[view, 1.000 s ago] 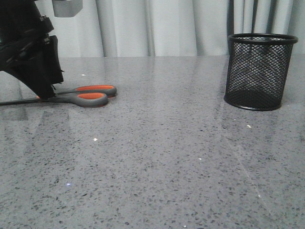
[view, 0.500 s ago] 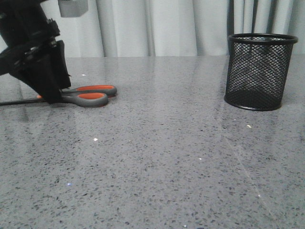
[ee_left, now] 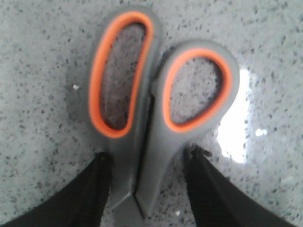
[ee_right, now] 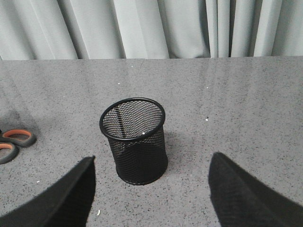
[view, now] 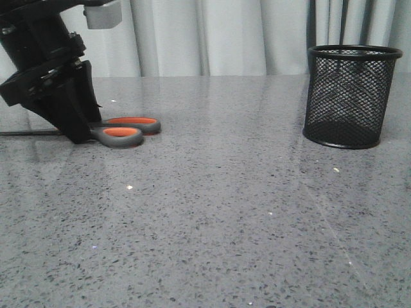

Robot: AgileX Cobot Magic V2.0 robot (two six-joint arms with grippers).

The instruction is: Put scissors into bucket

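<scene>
The scissors [view: 122,130], grey handles lined in orange, lie flat on the grey table at the left. My left gripper [view: 72,125] is down at the table over their shank, just behind the handles. In the left wrist view the black fingers [ee_left: 97,189] stand on either side of the scissors [ee_left: 151,123]. One finger touches the grey shank and the other shows a small gap, so the left gripper [ee_left: 149,158] is open. The bucket [view: 350,96], a black mesh cup, stands upright at the far right. My right gripper [ee_right: 151,161] is open and empty, hovering short of the bucket [ee_right: 137,142].
Grey curtains hang behind the table's far edge [view: 212,76]. The scissors' handles also show in the right wrist view [ee_right: 14,142], well apart from the bucket. The speckled tabletop [view: 225,205] lies between the scissors and the bucket.
My left gripper has moved right along the scissors toward the handles. The scissors have shifted slightly. The bucket has not moved.
</scene>
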